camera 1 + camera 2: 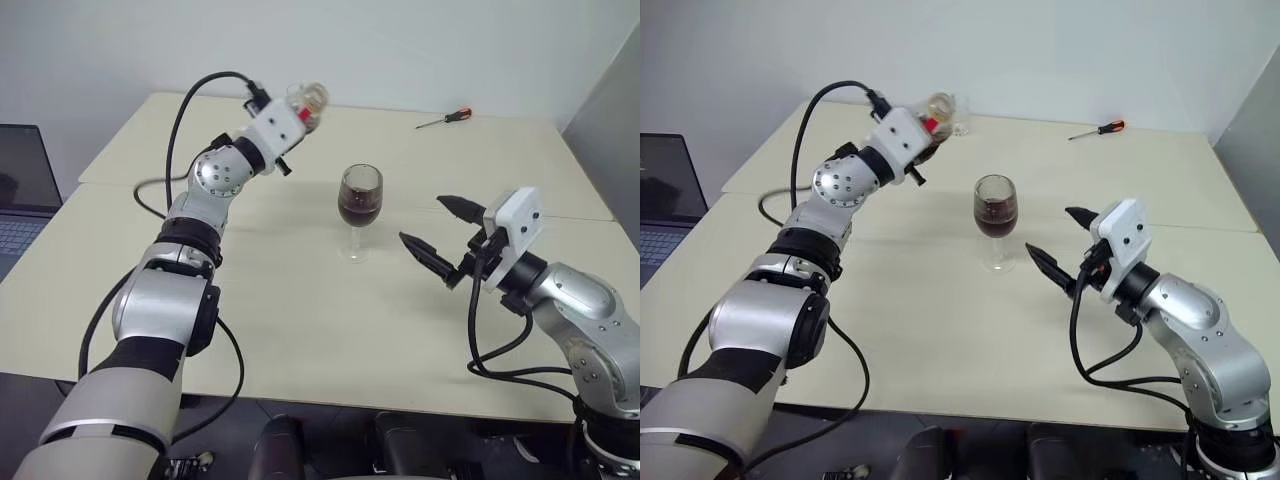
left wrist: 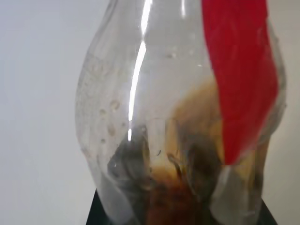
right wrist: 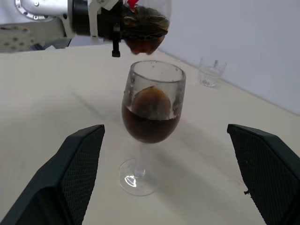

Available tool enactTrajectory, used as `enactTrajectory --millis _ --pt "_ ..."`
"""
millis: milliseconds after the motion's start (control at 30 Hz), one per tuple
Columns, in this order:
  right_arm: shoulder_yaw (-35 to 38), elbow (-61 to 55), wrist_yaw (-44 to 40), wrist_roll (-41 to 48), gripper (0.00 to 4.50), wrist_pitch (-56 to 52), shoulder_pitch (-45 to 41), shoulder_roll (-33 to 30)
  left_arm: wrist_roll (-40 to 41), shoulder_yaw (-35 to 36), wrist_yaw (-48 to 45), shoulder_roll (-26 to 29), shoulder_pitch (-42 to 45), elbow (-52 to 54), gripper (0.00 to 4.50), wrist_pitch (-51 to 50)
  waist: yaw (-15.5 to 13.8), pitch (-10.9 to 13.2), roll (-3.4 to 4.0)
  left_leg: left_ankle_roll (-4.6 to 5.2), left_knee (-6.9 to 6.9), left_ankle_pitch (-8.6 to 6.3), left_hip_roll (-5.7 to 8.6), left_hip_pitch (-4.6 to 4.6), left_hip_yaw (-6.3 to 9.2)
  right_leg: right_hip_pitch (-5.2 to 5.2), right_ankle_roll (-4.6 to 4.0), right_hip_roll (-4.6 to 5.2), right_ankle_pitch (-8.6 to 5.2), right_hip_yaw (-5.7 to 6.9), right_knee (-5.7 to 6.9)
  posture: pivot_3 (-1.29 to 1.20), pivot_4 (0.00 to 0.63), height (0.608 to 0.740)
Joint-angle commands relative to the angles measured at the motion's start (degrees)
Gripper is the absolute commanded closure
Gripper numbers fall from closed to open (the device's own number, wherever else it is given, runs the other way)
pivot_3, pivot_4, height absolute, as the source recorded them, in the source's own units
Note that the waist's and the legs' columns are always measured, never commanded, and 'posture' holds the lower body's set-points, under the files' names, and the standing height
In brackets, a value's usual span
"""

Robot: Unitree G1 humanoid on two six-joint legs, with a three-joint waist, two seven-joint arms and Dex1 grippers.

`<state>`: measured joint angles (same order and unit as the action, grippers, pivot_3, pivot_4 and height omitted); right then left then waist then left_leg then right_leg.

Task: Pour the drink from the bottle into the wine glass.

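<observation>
L tool [image 1: 932, 128] clamped on bottle [image 1: 308, 98], near empty, about upright, behind-left of glass [image 1: 360, 195] | glass upright mid desk [image 1: 300, 330], part full | R tool [image 1: 440, 232] agape, nearer glass

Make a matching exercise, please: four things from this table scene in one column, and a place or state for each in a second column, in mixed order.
1. bottle
2. wine glass
3. screwdriver
4. right gripper

a. open, beside the glass
b. partly filled with dark drink
c. held by the left gripper, nearly empty
d. lying at the table's far side

Pairs: 1-c, 2-b, 3-d, 4-a
</observation>
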<state>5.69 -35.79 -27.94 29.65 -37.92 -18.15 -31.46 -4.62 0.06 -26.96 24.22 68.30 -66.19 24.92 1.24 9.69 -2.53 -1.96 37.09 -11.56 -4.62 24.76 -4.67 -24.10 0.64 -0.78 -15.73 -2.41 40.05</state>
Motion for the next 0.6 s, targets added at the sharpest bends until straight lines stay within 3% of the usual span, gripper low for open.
enactTrajectory --millis 33,200,333,600 --pt "4.6 0.0 1.2 10.8 0.00 -3.8 -5.6 2.8 9.5 7.8 -0.7 0.7 -3.4 8.6 3.52 -9.3 0.4 0.0 0.00 0.00 0.00 0.00 -0.01 0.00 0.03 0.00 0.00 -0.01 0.00 0.01 0.01 0.00 0.150 0.740" --pt "4.2 -0.5 0.6 23.0 0.00 -13.6 -12.4 0.5 13.8 11.6 1.6 0.8 -14.2 22.4 3.52 -18.4 0.6 0.0 0.02 -0.04 -0.02 0.03 -0.07 -0.03 0.05 0.01 -0.02 0.00 0.01 0.01 0.09 0.00 0.150 0.740" --pt "-2.3 1.6 -0.5 20.0 0.00 -17.4 -17.3 -3.7 13.6 13.7 6.8 0.8 -21.6 27.3 3.52 -20.4 0.5 0.0 0.00 -0.04 0.00 0.03 -0.06 -0.01 0.09 0.01 -0.02 0.04 0.01 0.07 0.11 0.00 0.150 0.740" --pt "-6.0 1.7 -3.0 20.4 0.00 -17.7 -20.1 -4.6 14.3 14.9 10.3 -0.9 -27.3 30.2 0.87 -21.3 0.1 0.0 -0.03 -0.03 0.01 0.02 -0.02 0.02 0.10 0.04 -0.01 0.07 0.01 0.07 0.05 0.00 0.150 0.740"
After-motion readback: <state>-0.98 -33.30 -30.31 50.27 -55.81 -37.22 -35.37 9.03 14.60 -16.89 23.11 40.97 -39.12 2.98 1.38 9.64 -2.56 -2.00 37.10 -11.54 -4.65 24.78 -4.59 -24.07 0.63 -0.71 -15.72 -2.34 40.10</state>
